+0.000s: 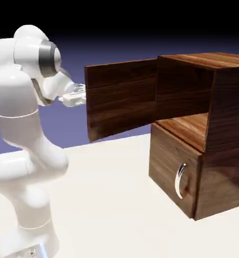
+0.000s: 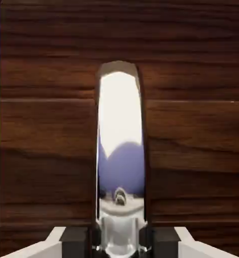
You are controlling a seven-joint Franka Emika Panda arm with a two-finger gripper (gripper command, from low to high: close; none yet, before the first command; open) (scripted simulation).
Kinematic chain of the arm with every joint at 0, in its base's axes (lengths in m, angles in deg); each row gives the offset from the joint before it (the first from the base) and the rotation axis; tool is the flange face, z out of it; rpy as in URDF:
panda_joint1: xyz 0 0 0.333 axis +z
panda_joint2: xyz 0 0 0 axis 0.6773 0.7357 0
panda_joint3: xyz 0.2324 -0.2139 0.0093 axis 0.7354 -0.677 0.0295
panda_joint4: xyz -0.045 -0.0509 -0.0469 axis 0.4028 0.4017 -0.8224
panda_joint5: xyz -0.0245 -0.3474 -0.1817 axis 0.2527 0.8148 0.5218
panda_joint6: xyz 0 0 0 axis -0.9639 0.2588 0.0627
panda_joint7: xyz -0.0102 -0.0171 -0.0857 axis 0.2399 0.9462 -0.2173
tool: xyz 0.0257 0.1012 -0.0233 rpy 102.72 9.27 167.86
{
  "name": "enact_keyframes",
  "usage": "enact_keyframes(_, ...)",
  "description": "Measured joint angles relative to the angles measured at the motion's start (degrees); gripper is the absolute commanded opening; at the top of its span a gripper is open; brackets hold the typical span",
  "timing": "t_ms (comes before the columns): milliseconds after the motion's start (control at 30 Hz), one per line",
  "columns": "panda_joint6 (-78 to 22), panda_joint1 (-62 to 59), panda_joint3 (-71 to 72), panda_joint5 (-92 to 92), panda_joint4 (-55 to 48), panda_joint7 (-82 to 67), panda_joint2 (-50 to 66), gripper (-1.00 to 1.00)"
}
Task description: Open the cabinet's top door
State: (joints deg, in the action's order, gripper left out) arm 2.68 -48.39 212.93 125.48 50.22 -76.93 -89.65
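In the hand view the end effector [image 2: 120,242] sits right at the top door [image 2: 51,151], its two grey fingertips [image 2: 73,237] flanking the bright curved silver handle [image 2: 120,151], which rises between them and fills the middle of the picture. The jaws look drawn in against the handle's sides, so I judge the end effector clenched on the handle; actual pad contact is hidden at the bottom edge.

In the exterior view the white arm [image 1: 20,126] rises above the near left corner of the tabletop [image 1: 111,201] and its end effector [image 1: 75,95] meets the door's free edge. The top door [image 1: 121,98] already stands swung far out from the cabinet [image 1: 212,131], which sits toward the tabletop's right edge. The upper compartment is exposed, and the lower panel [image 1: 174,169] with its own handle [image 1: 180,180] stays shut.

The step in hand appears to be finishing the swing. To do it well, the pull should follow the door's arc around its hinge, with the wrist turning as the panel turns, so the handle is not twisted out of the fingertips. A straight pull would likely strain the grip or drag the cabinet. The task looks nearly done, so a slow, short last travel should suffice.
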Motion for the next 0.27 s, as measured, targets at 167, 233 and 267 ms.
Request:
enact_keyframes(167, -3.66, -1.25, -0.63, -5.06, -10.38, -0.56, -8.72, -1.0)
enact_keyframes(233, -5.21, -1.82, -0.94, -6.73, -14.53, -1.05, -12.04, -1.0)
enact_keyframes(267, -5.8, -2.03, -1.09, -7.33, -16.09, -1.26, -13.27, 1.0)
